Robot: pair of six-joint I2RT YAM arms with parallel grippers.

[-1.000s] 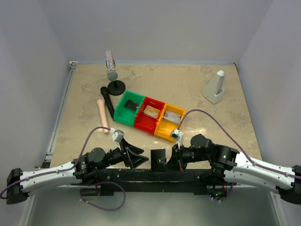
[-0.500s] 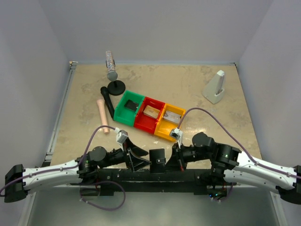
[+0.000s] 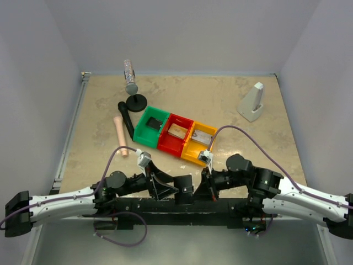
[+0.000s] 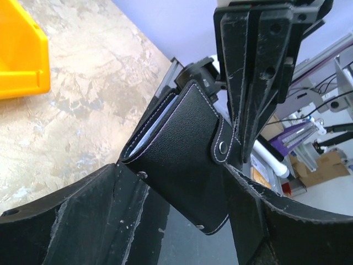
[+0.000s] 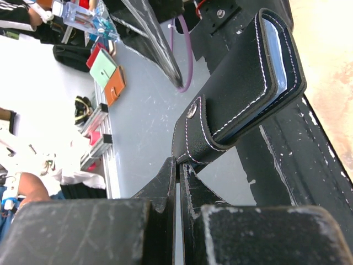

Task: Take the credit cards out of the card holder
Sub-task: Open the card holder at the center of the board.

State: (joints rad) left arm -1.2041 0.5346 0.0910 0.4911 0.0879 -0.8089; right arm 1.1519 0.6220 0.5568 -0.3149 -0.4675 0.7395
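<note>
The card holder [image 3: 185,189] is a closed black case with white stitching and a snap strap, held upright at the table's near edge between both arms. My right gripper [image 3: 201,190] is shut on the strap's edge, which shows clearly in the right wrist view [image 5: 177,163]. My left gripper [image 3: 167,190] is open, with its two fingers on either side of the case [image 4: 182,154]. Grey-blue edges of what is inside show in the case's open side [image 5: 276,61]. No card is outside the case.
A green bin [image 3: 150,127], a red bin [image 3: 175,134] and a yellow bin [image 3: 198,142] sit in a row mid-table, each holding something. A peach cylinder [image 3: 120,135], a black stand [image 3: 136,101] with a grey tube and a white wedge [image 3: 252,102] lie farther back.
My left gripper has moved right toward the card holder and now straddles it. My right gripper has kept its hold and barely moved.
</note>
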